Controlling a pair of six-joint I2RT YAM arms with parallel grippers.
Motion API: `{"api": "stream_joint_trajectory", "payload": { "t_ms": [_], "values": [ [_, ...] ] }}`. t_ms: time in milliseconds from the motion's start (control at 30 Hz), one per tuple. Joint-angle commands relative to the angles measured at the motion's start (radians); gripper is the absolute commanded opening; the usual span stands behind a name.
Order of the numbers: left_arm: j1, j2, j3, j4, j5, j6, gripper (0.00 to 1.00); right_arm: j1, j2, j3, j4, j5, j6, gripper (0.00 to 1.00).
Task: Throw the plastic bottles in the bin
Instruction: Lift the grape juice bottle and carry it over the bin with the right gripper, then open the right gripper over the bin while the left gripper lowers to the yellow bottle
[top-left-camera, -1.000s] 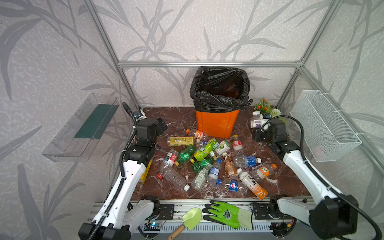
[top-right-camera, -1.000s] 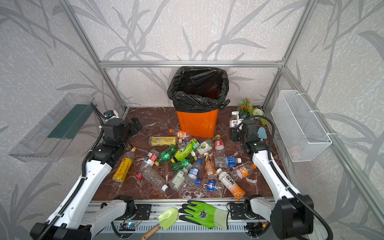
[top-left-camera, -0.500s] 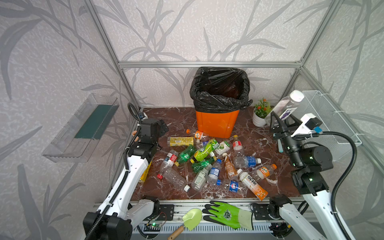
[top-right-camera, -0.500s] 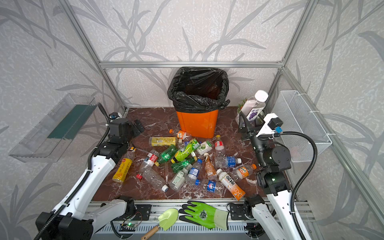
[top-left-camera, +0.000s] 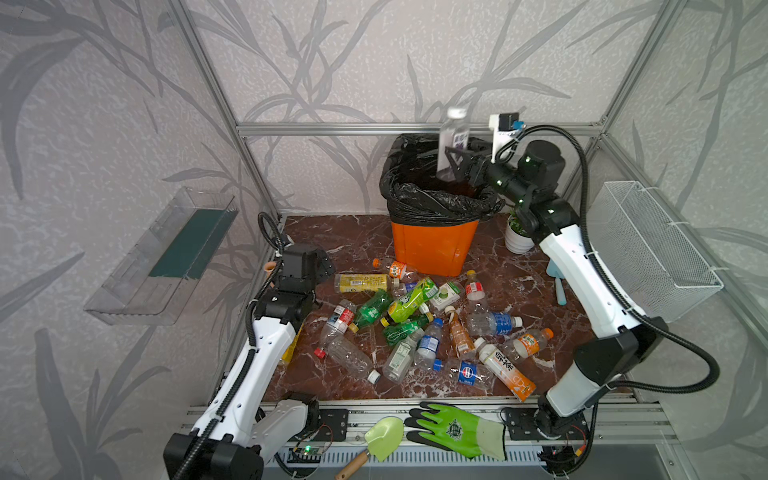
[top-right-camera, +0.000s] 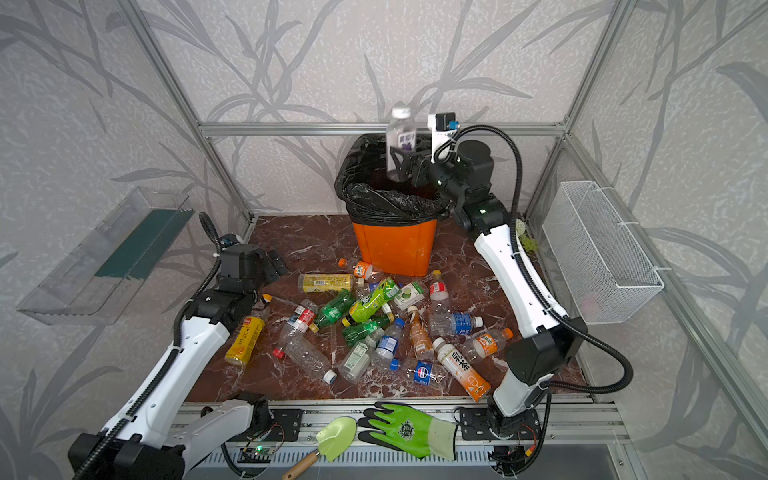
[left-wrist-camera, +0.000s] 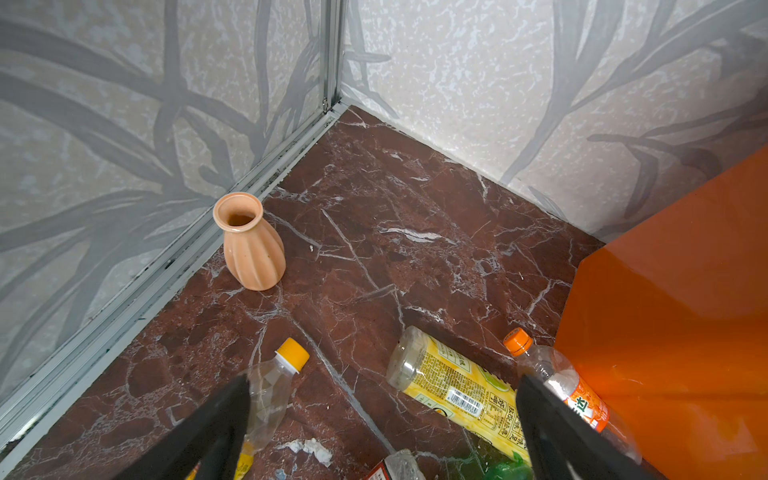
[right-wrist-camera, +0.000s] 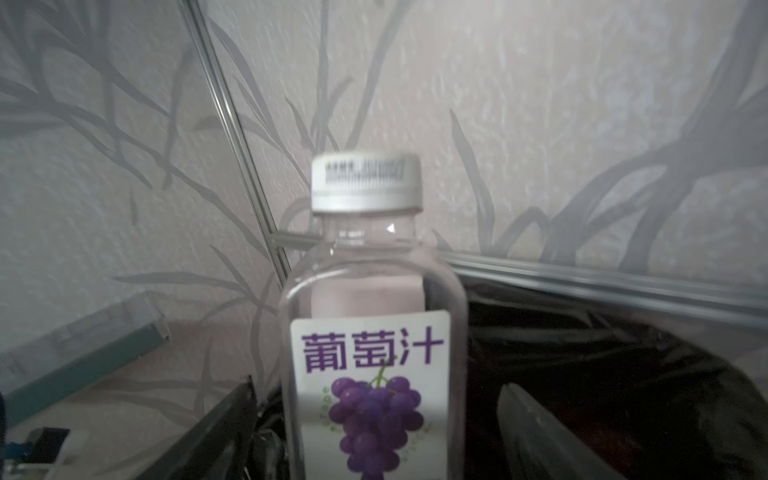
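The orange bin (top-left-camera: 432, 249) (top-right-camera: 395, 245) with its black bag stands at the back. Above its mouth a clear grape-juice bottle (top-left-camera: 453, 137) (top-right-camera: 400, 137) (right-wrist-camera: 370, 332) with a white cap is upright between the jaws of my right gripper (top-left-camera: 451, 164) (top-right-camera: 401, 162) (right-wrist-camera: 376, 384). The jaws stand open, with gaps on both sides of it. Several plastic bottles (top-left-camera: 415, 320) (top-right-camera: 374, 320) lie in a heap on the floor in front of the bin. My left gripper (top-left-camera: 322, 266) (top-right-camera: 274, 262) (left-wrist-camera: 384, 379) is open and empty, well above the table, left of the heap's back left edge, near a yellow-labelled bottle (left-wrist-camera: 449, 386).
A terracotta vase (left-wrist-camera: 251, 245) stands by the left wall. A white flower pot (top-left-camera: 517, 237) sits right of the bin. A wire basket (top-left-camera: 648, 245) hangs on the right wall, a clear tray (top-left-camera: 166, 257) on the left. A green glove (top-left-camera: 457, 428) and a trowel (top-left-camera: 382, 434) lie on the front rail.
My right arm has swung from the right side to above the bin with the grape-juice bottle, and its jaws have opened. The left arm has barely moved.
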Motion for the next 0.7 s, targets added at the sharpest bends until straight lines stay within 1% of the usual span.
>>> {"api": "stream_joint_trajectory", "payload": {
  "t_ms": [0,67,133,233,300,367,467,533,667],
  "values": [
    [0.006,-0.038,-0.006,-0.03,-0.04,0.028,0.99,-0.029,-0.103,0.017,-0.07,0.06,-0.042,0.99],
    [0.005,-0.055,-0.012,-0.031,-0.047,0.035,0.99,-0.031,-0.16,-0.028,-0.03,0.095,-0.056,0.99],
    [0.006,-0.076,-0.017,-0.038,-0.057,0.043,0.99,-0.031,-0.234,-0.112,0.041,0.109,-0.058,0.99],
    [0.005,-0.101,-0.024,-0.072,-0.09,0.045,0.99,-0.031,-0.334,-0.225,0.093,0.133,-0.069,0.99],
    [0.005,-0.117,-0.027,-0.117,-0.113,0.046,0.99,-0.031,-0.419,-0.334,0.136,0.155,-0.086,0.99],
    [0.005,-0.124,-0.038,-0.161,-0.111,0.084,0.99,-0.031,-0.496,-0.445,0.175,0.183,-0.103,0.99],
    [0.005,-0.127,-0.061,-0.277,-0.156,0.027,0.99,-0.037,-0.606,-0.631,0.206,0.24,-0.116,0.99],
    [0.006,-0.126,-0.09,-0.329,-0.161,0.002,0.99,-0.057,-0.661,-0.738,0.2,0.264,-0.1,0.99],
    [0.014,-0.098,-0.144,-0.369,-0.131,-0.002,0.99,-0.156,-0.736,-0.896,0.151,0.269,-0.007,0.99]
  ]
}}
